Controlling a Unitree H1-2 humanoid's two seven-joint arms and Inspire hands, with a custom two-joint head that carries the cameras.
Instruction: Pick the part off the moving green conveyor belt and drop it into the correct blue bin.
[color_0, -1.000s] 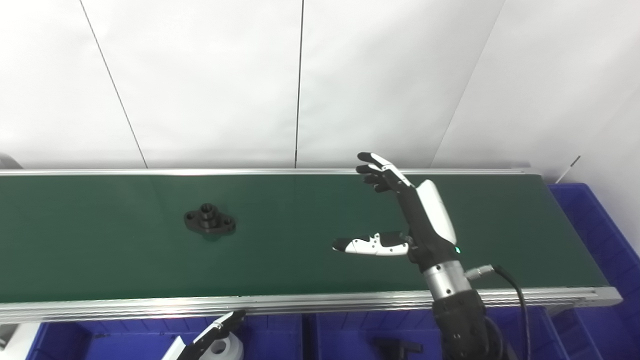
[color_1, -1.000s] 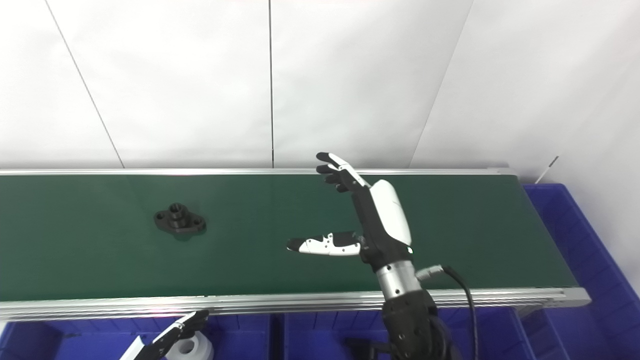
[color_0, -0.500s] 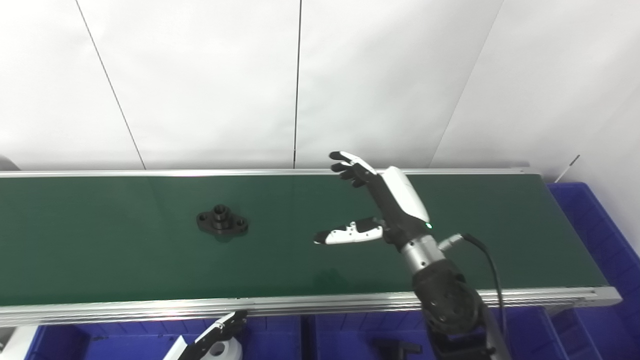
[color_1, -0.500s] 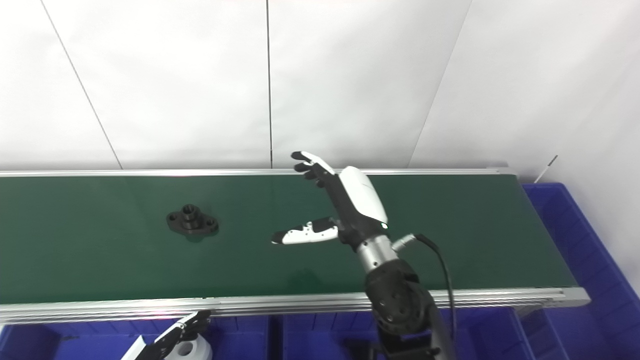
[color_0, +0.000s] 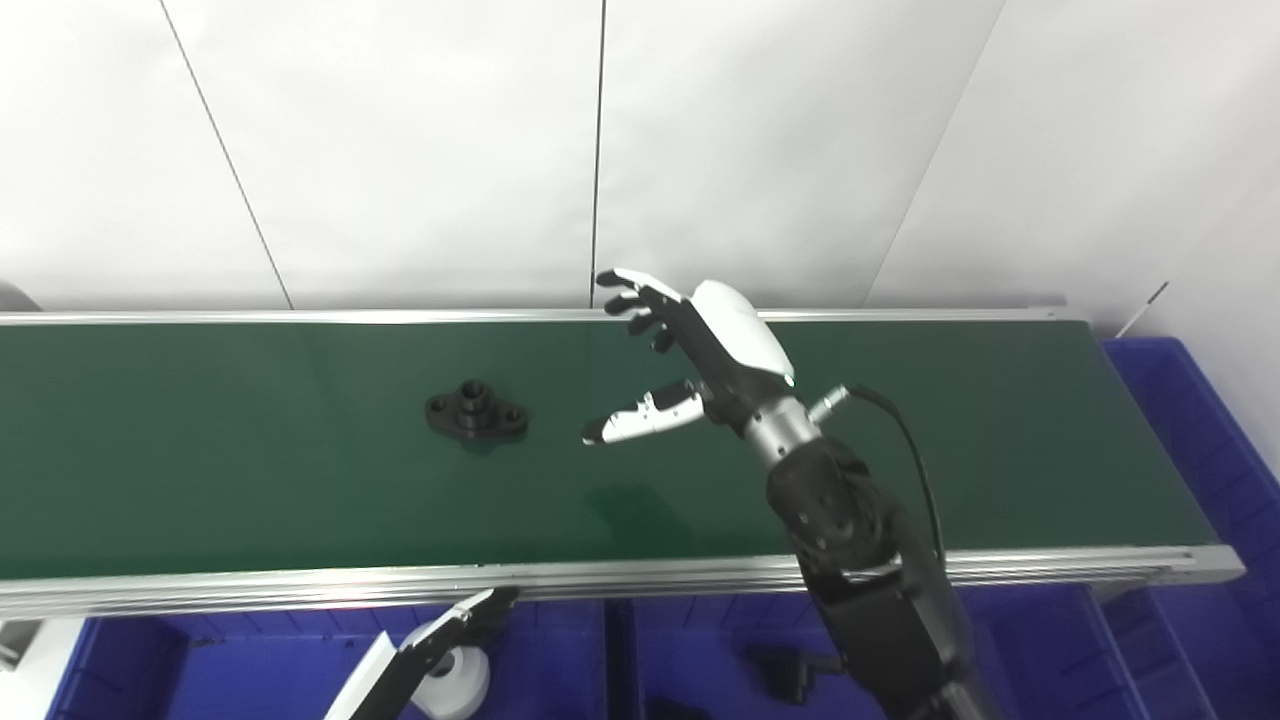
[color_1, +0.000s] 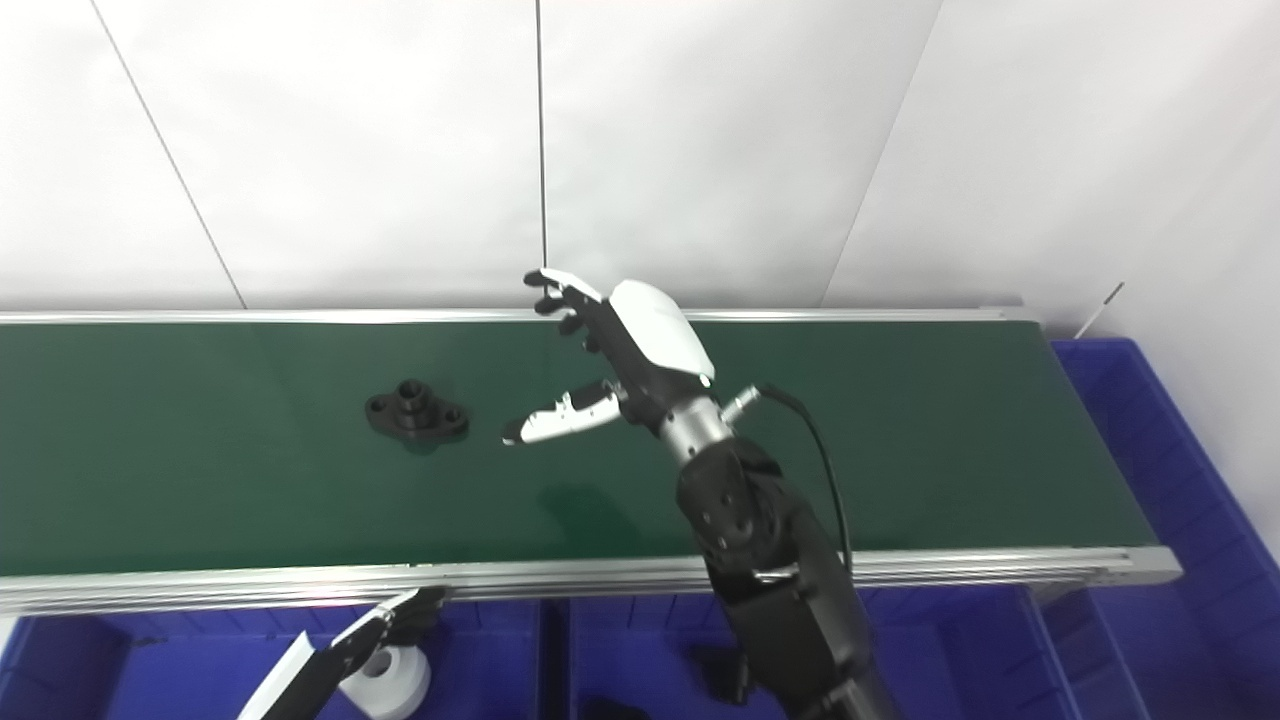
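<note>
Reaching out over the green belt (color_0: 250, 450), the right hand (color_0: 700, 360) hangs with its fingers (color_0: 640, 295) spread and its thumb (color_0: 640, 420) stuck out toward the left, holding nothing; the black part (color_0: 477, 412), a flat piece with a raised collar in the middle and a hole at each end, lies on the belt to the left of that thumb, near it but not touching; the left hand (color_0: 420, 665) shows only at the bottom edge, below the belt's near rail, and whether it is open or closed cannot be told; a white ring-shaped piece (color_1: 385, 680) sits beside it in the blue bin (color_0: 540, 665); further right a dark piece (color_0: 790, 670) lies in the next bin.
</note>
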